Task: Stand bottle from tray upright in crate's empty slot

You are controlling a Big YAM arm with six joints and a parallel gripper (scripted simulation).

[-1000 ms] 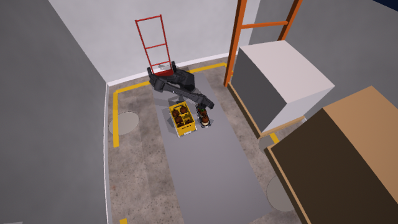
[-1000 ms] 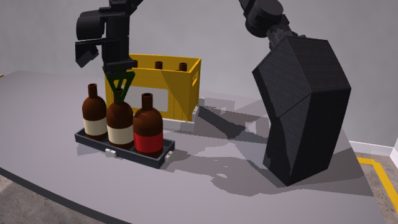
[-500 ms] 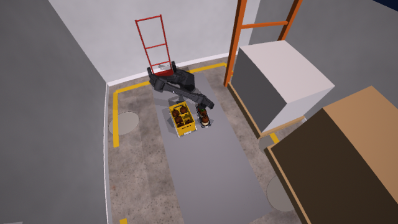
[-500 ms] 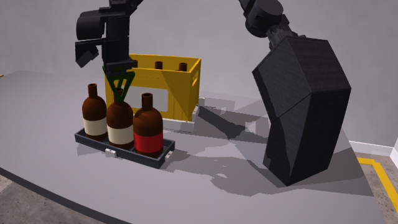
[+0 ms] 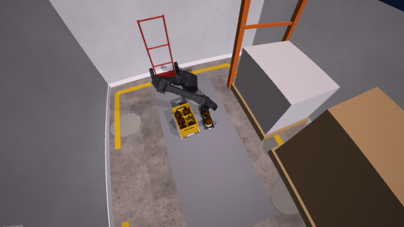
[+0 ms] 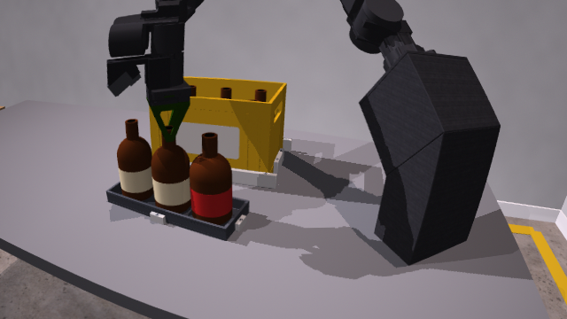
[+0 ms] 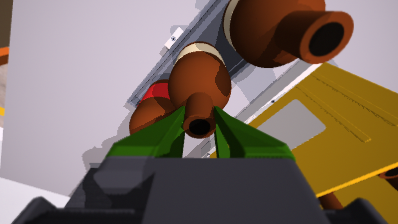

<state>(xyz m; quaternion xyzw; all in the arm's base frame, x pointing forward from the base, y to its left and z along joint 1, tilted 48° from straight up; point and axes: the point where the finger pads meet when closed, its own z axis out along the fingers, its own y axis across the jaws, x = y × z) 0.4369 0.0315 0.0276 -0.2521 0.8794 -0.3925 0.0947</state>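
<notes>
Three brown bottles stand upright in a dark tray [image 6: 133, 202] [image 5: 212, 127]. The middle bottle [image 6: 170, 175] [image 7: 200, 82] has a cream label. A second cream-label bottle [image 6: 134, 161] [image 7: 280, 35] stands at one end and a red-label bottle [image 6: 211, 182] [image 7: 152, 107] at the other. My gripper [image 6: 168, 129] [image 7: 199, 111] [image 5: 205, 110] has green fingers and is shut on the neck of the middle bottle, which stands in the tray. The yellow crate [image 6: 257, 128] [image 5: 190, 127] [image 7: 345, 115] stands just behind the tray with several bottles in it. Its empty slot shows in the overhead view [image 5: 190, 118].
The arm's large black base [image 6: 430, 155] stands on the grey table [image 6: 310, 275] to the right of the crate. A red hand truck [image 5: 156, 47], orange shelving [image 5: 238, 41] and large boxes [image 5: 284, 82] stand off the table.
</notes>
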